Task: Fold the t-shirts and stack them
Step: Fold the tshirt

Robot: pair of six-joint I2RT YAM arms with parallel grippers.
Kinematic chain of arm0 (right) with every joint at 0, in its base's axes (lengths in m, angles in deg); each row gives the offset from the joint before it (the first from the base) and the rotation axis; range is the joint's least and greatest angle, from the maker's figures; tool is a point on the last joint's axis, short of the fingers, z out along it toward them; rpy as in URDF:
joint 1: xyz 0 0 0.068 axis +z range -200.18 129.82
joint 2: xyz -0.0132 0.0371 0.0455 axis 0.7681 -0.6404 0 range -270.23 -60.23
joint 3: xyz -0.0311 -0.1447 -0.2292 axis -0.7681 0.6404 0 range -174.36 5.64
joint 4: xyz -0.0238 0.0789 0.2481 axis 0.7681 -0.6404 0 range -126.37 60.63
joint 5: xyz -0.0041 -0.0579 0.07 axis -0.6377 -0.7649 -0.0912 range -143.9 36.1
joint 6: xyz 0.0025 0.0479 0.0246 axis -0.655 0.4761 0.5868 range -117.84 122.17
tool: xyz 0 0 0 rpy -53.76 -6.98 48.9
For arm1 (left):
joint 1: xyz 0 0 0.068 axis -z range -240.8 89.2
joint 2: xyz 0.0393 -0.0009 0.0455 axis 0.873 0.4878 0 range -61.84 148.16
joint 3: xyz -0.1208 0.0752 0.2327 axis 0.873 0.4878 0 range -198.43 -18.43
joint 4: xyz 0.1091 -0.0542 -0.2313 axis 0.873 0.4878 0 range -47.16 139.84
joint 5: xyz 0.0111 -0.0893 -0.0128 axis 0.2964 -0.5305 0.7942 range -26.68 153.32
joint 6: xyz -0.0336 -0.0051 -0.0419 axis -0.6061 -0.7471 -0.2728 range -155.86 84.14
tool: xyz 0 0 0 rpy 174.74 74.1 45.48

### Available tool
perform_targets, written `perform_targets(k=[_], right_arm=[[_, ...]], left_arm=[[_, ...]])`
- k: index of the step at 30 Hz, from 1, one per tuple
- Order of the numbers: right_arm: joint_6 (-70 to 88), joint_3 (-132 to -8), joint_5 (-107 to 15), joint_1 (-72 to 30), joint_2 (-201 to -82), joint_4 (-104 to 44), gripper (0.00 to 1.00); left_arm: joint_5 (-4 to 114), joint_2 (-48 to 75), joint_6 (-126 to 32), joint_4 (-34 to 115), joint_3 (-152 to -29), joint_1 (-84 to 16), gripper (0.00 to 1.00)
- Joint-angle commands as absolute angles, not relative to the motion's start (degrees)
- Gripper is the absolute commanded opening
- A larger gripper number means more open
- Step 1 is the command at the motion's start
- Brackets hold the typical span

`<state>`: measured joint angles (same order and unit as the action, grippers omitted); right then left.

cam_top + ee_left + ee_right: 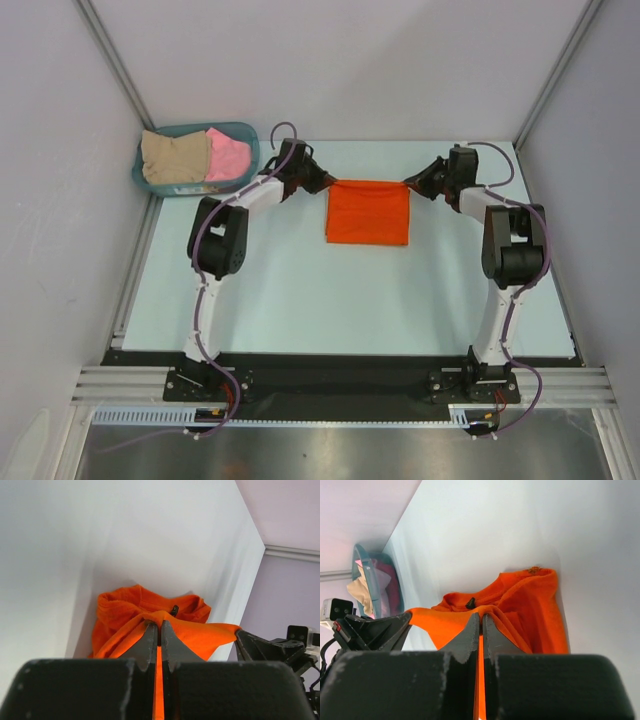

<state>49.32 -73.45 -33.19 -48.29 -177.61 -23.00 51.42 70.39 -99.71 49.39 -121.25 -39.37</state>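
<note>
The orange t-shirt (368,212) lies as a folded rectangle at the far middle of the table. My left gripper (325,183) is shut on its far left corner and my right gripper (411,184) is shut on its far right corner, holding that edge taut and slightly raised. In the left wrist view the cloth (150,615) is pinched between the closed fingers (161,625); likewise in the right wrist view (520,605) at the gripper (481,616). The pink t-shirt (228,156) and beige t-shirt (175,158) lie in the teal basket.
The teal basket (246,135) stands at the far left corner of the table, beside the left wall. Grey walls enclose the table on three sides. The basket also shows in the right wrist view (362,565).
</note>
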Motion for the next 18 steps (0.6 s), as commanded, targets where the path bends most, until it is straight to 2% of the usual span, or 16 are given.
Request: perform_targets(k=[1,14,18], right_arm=[[50.2,-76.0,-32.4,-49.1,-179.6,-19.1,0.0],[50.9,-78.9,-30.2,-51.5,-186.1,-15.0,0.0],[50.6,-78.2,-30.5,-52.0,-186.5,-14.9,0.0]], left_arm=[[50.6,73.3,-98.4,47.3,-126.6,-40.7,0.0],[47.9,83.3,-100.3,43.1,-136.7,-42.0,0.05],[46.1,85.6,-100.8,37.7,-138.5,-42.1,0.23]])
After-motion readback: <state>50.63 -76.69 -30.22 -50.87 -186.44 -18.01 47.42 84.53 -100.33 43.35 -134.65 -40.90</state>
